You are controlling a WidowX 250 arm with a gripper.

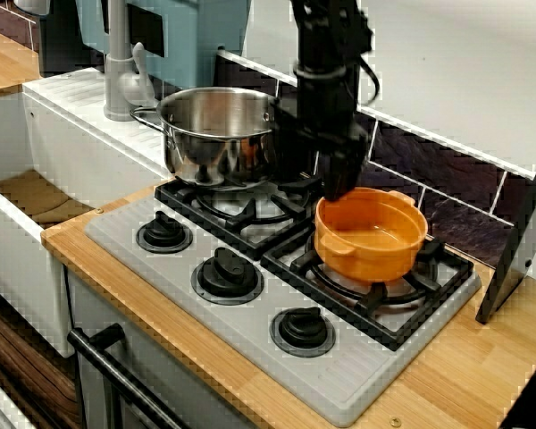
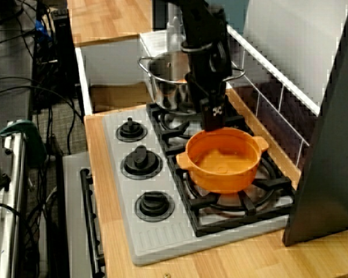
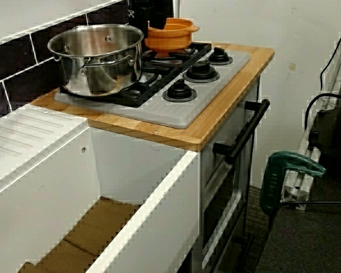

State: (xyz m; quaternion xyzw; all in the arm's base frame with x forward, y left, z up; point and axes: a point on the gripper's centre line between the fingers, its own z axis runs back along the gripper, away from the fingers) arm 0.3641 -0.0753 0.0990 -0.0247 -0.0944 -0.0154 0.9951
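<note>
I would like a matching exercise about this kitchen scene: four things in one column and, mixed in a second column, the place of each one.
Things
1. orange pot
2. steel pot
3. black knobs
4. gripper

Places
A. in a row along the front of the stove
B. on the burner next to the sink
C. at the back rim of the orange pot
D. on the burner far from the sink

Pairs: 1-D, 2-B, 3-A, 4-C

Arm (image 1: 326, 54) all black, boxy segments. 1 thin black cable (image 1: 373, 79) loops off the wrist. Small white marking (image 2: 216, 110) on gripper (image 2: 213, 123).
</note>
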